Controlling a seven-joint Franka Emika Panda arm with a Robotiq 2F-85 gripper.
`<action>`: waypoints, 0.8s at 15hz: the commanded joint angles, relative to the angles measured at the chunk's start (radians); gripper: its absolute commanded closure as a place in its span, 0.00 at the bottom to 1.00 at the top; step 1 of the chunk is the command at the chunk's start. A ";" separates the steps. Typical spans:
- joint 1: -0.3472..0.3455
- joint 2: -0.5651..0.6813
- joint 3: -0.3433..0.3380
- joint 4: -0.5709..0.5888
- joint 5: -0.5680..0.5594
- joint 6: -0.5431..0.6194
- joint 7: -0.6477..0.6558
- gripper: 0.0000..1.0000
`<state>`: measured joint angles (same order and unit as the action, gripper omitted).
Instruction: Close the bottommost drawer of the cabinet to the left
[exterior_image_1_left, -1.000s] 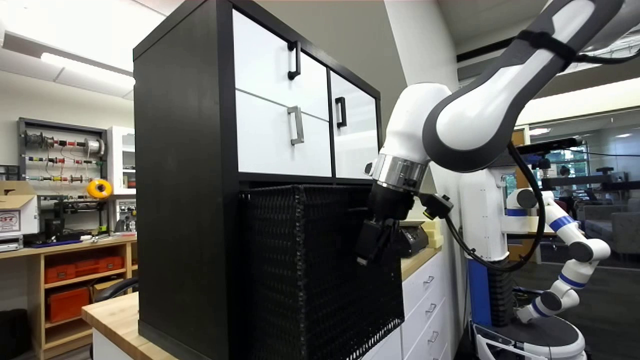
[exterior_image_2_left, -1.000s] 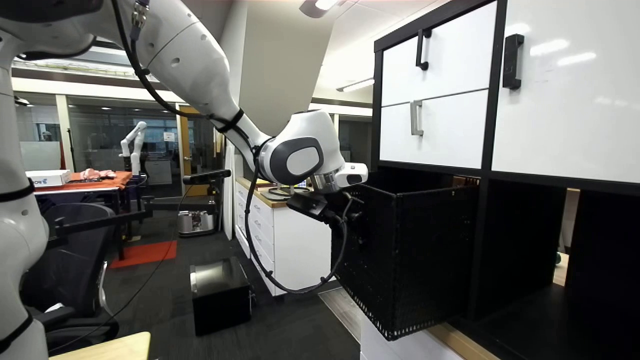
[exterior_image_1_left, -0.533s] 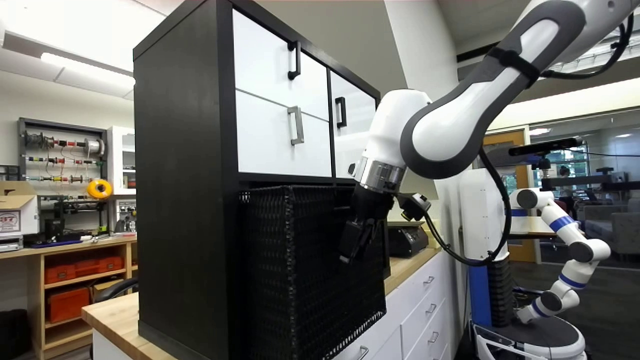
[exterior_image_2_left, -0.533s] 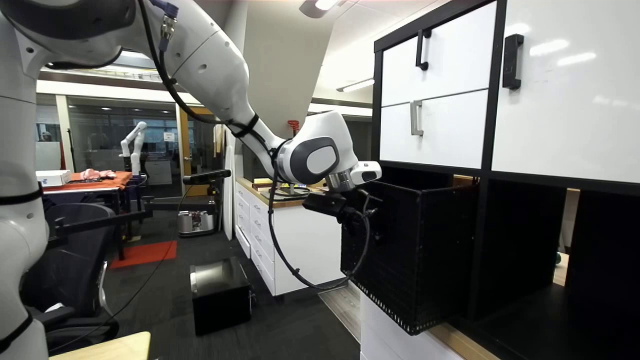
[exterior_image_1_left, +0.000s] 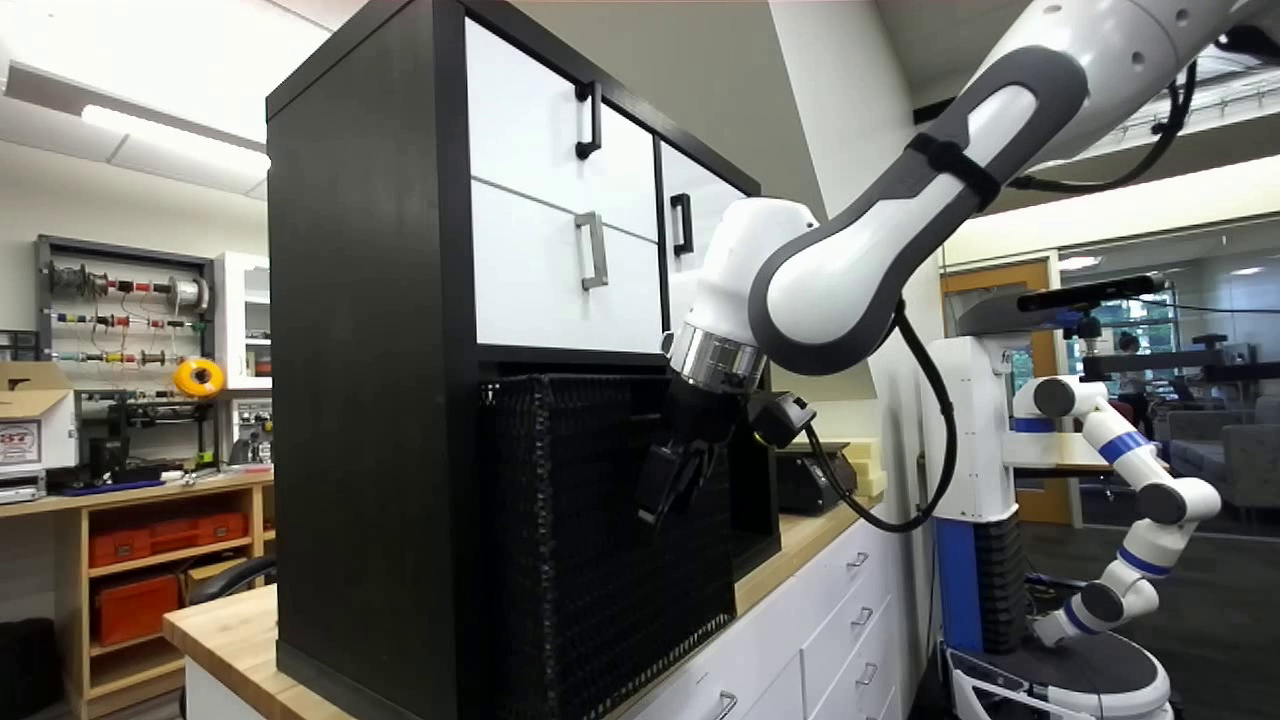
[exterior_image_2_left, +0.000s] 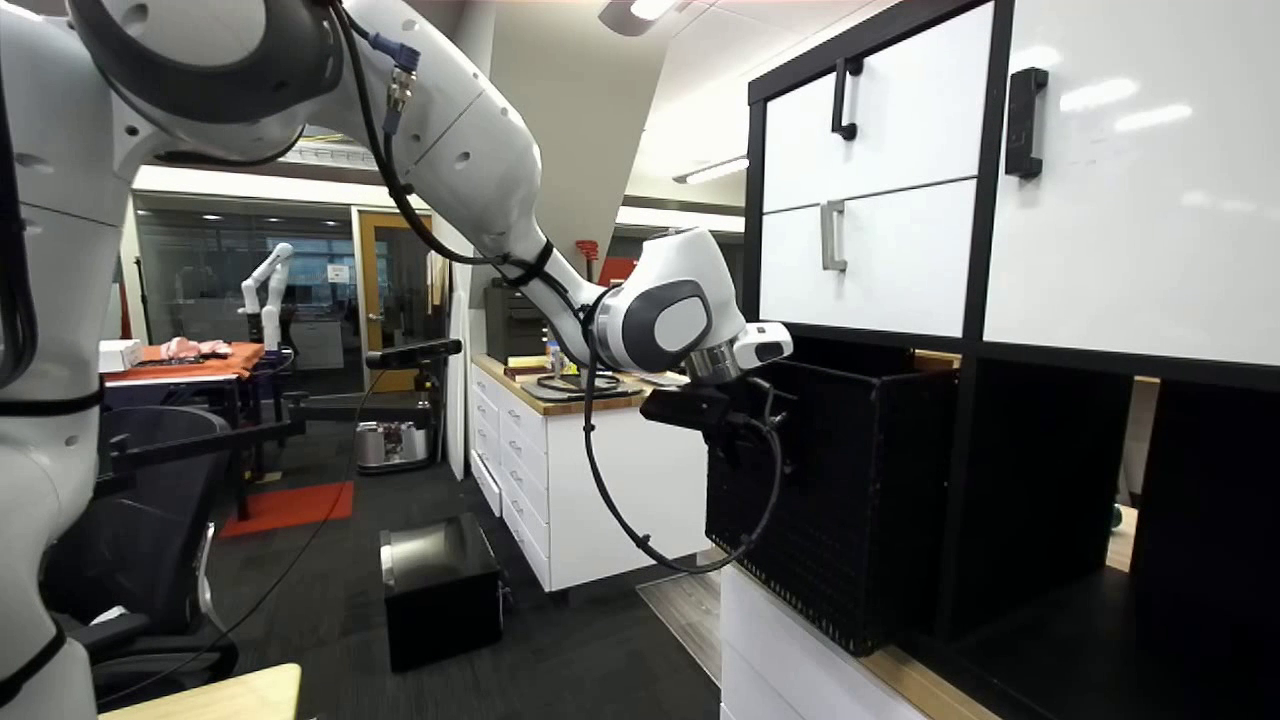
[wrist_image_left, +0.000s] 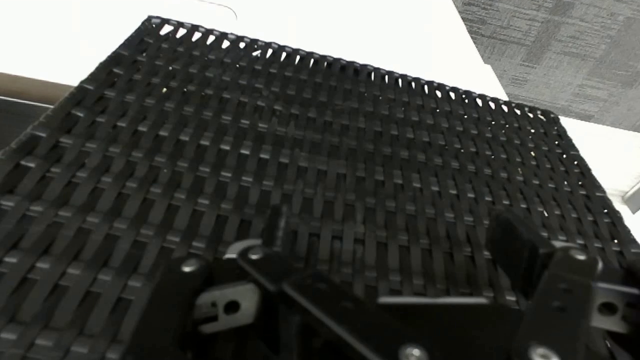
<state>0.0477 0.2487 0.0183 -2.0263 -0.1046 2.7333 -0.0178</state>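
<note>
At the cabinet (exterior_image_1_left: 358, 350), the spread pincer (wrist_image_left: 390, 227) holds nothing; the woven drawer (wrist_image_left: 320, 145) seems light, springy, best pushed mid-face.

In an exterior view I read "37" on the label (exterior_image_1_left: 18, 438) of a box (exterior_image_1_left: 52, 428), far on the left; the rest of that label is too blurred for me to make out. Far on the right there, a white robot (exterior_image_1_left: 980, 440) carries small dark letters (exterior_image_1_left: 1007, 357) near the top of its body, which look to me like "fe". In an exterior view, a pale sheet (exterior_image_2_left: 338, 273) shows against the far glass (exterior_image_2_left: 190, 245) on the left, its marks too small to read.
</note>
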 joint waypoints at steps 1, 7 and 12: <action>0.012 0.075 -0.011 0.097 -0.022 0.006 0.020 0.00; 0.014 0.147 -0.017 0.195 -0.020 0.009 0.014 0.00; 0.009 0.182 -0.014 0.239 -0.011 0.014 0.001 0.00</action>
<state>0.0486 0.3955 0.0123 -1.8367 -0.1068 2.7337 -0.0178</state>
